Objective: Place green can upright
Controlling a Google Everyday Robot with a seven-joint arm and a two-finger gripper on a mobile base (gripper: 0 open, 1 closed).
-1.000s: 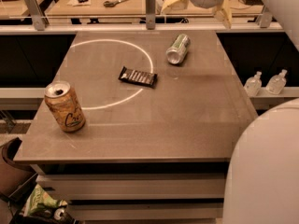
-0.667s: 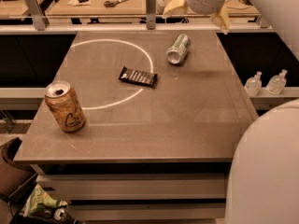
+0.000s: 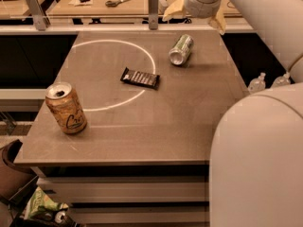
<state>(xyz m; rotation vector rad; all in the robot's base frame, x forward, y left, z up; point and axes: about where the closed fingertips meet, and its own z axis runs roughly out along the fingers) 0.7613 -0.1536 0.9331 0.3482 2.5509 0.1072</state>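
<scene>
Could knock the green can (image 3: 181, 49), lying on its side just below and slightly nearer than the wide-spread, empty gripper (image 3: 195, 16), into a roll across the worktop (image 3: 165, 122) if lowered off-centre, or squeeze its round flank and lose it.

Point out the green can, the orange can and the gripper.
green can (image 3: 181, 49), camera view, side wall.
orange can (image 3: 66, 109), camera view, front label.
gripper (image 3: 193, 21), camera view, between fingertips, over far edge of table (image 3: 142, 145).

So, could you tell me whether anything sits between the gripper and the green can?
Nothing visible does. The gripper hangs open just beyond the green can, which lies on its side; the chocolate bar and orange can sit off to the side.
</scene>
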